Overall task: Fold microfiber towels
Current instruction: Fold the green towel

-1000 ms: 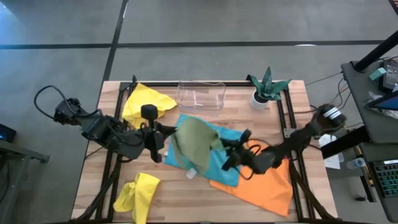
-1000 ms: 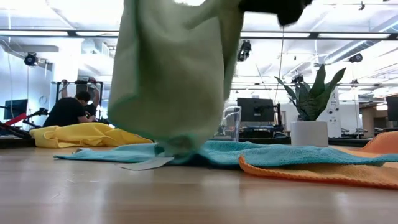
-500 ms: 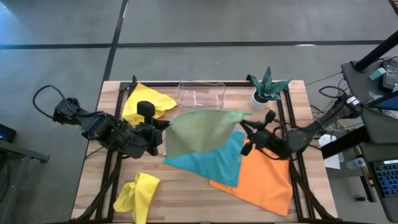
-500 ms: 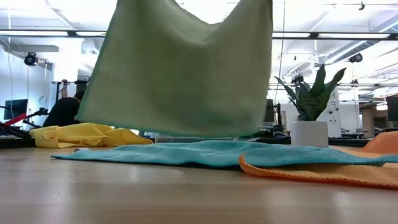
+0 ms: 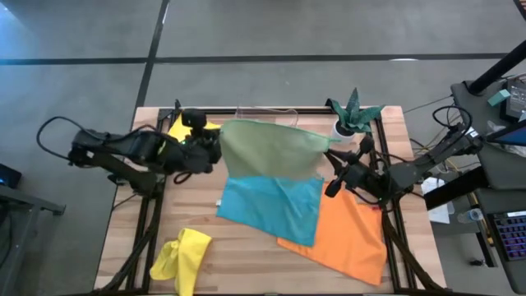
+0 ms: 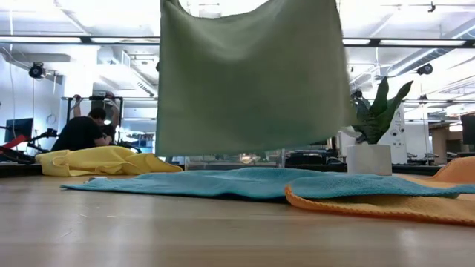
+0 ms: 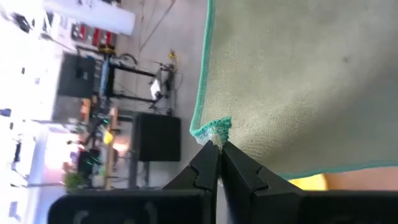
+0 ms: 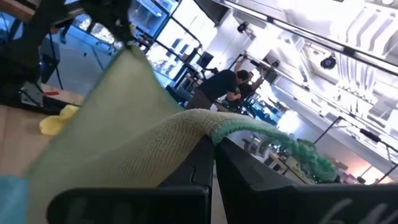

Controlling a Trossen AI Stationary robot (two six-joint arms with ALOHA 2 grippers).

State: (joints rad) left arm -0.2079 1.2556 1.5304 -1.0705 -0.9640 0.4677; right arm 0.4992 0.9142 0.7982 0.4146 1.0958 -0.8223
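A sage green towel (image 5: 275, 150) hangs spread between my two grippers, above the far middle of the table; in the low view the green towel (image 6: 252, 74) hangs as a flat sheet, its lower edge clear of everything. My left gripper (image 5: 219, 141) is shut on one upper corner and my right gripper (image 5: 330, 153) on the other. Below it a turquoise towel (image 5: 271, 207) lies flat on the table, overlapping an orange towel (image 5: 347, 237). One yellow towel (image 5: 176, 129) lies crumpled at the far left, another yellow towel (image 5: 182, 260) is bunched at the near left. My left gripper (image 7: 217, 150) pinches the towel's upper left corner (image 7: 213, 129) between its two shut fingers, just at the teal-stitched hem. The fingers come from the table's left, slanting a little down. The towel hangs below, lifted clear. My right gripper (image 8: 213, 147) pinches the towel's other upper corner (image 8: 219, 129) between its shut fingers, the hem bunched over the fingertips. The fingers come about level from the table's right. The top edge runs slightly slack to the other gripper.
A clear plastic tray (image 5: 265, 109) stands at the far middle, mostly hidden behind the green towel. A small plant in a white pot (image 5: 352, 117) stands at the far right, close to my right gripper. Bare wood lies along the near edge (image 5: 246, 271).
My right gripper has risen and gone toward the table's right and far edges; my left gripper has swung toward the far edge. The green towel, bunched and touching the turquoise one a second ago, is now spread out between them and lifted clear.
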